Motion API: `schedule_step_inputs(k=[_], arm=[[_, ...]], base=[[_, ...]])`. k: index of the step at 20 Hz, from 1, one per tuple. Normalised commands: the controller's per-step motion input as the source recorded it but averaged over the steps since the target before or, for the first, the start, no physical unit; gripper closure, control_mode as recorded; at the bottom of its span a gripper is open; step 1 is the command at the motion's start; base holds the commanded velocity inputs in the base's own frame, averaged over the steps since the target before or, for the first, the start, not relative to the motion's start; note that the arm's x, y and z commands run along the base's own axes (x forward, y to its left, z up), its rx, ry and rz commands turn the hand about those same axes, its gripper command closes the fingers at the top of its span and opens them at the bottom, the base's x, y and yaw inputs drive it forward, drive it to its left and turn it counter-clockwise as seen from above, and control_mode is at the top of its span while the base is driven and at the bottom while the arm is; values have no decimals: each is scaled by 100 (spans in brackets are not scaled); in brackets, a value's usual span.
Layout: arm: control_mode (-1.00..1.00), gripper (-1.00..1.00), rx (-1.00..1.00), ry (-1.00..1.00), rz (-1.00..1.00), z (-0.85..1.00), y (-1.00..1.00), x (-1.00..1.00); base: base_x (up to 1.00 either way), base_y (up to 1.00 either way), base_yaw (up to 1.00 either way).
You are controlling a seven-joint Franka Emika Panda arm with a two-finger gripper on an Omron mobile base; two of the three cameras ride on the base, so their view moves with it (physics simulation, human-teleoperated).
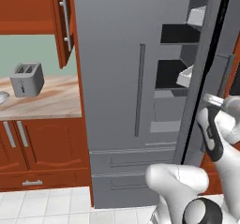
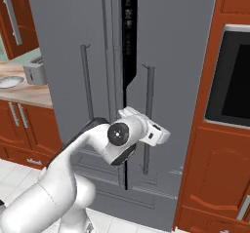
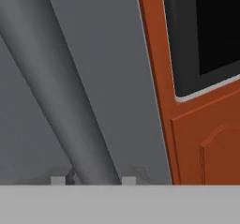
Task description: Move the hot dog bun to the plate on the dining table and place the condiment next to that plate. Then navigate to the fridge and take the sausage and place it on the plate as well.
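The tall grey fridge [image 1: 112,78] [image 2: 63,32] stands right in front of me. Its right door is ajar, leaving a dark gap [image 2: 129,42], and dark inner shelves [image 1: 180,33] show past the door's edge. My gripper [image 3: 93,180] [image 2: 160,135] sits at the right door's long vertical bar handle [image 3: 61,92] [image 2: 150,90]. A fingertip [image 3: 58,180] rests on each side of the bar, and the gripper is shut on it. The bun, dining-table plate, condiment bottle, sausage and dining table are out of view.
A grey toaster [image 1: 27,79] [image 2: 34,72] stands on the marble counter [image 1: 47,101] left of the fridge, above red-brown cabinets [image 1: 42,148]. A built-in dark oven [image 2: 234,76] [image 3: 206,26] in a red-brown column flanks the fridge's right side. White tiled floor [image 1: 47,206] lies below.
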Motion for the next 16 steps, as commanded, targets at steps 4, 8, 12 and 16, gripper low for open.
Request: schedule_step_inputs(k=[4,8,12,16], arm=[[-100,-100,0,-12,6,0,-100,-100],[-100,-100,-1,-12,6,9,-41,-100],[-100,-100,-16,-13,7,24,81,-100],[-100,-100,-31,-1,15,22,100,-70]], base=[[0,0,0],[0,0,0],[0,0,0],[0,0,0]])
